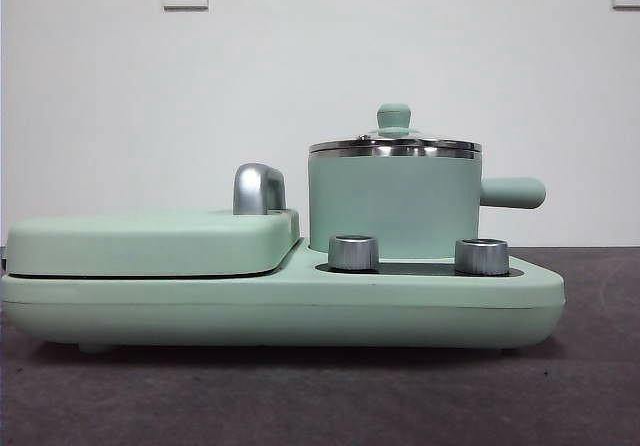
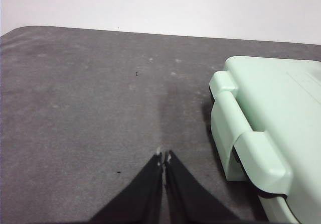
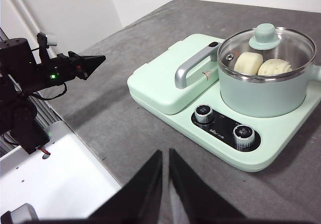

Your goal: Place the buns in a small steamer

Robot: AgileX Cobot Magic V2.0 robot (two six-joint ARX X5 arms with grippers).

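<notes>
Both cream-white buns, the smooth loaf-shaped bun (image 3: pixel 249 62) and the ribbed shell-like bun (image 3: pixel 275 66), lie side by side inside the mint-green cylindrical small steamer (image 3: pixel 261 91), visible through its steel-rimmed glass lid with the green knob (image 3: pixel 265 37), which sits closed on the pot. The steamer stands on the mint-green cooker base (image 3: pixel 253 151), behind two steel dials (image 1: pixel 353 252), beside the flat mint-green griddle lid with its chrome handle (image 3: pixel 193 66). The base rests on the dark grey counter (image 1: pixel 320 396).

The right gripper (image 3: pixel 165 156) hangs above the counter, apart from the cooker, jaws pressed nearly together and empty. The left gripper (image 2: pixel 164 157) is just beside the griddle end, jaws likewise pressed together, pinching nothing.

The task appears complete; nothing further seems called for beyond keeping both arms clear.
</notes>
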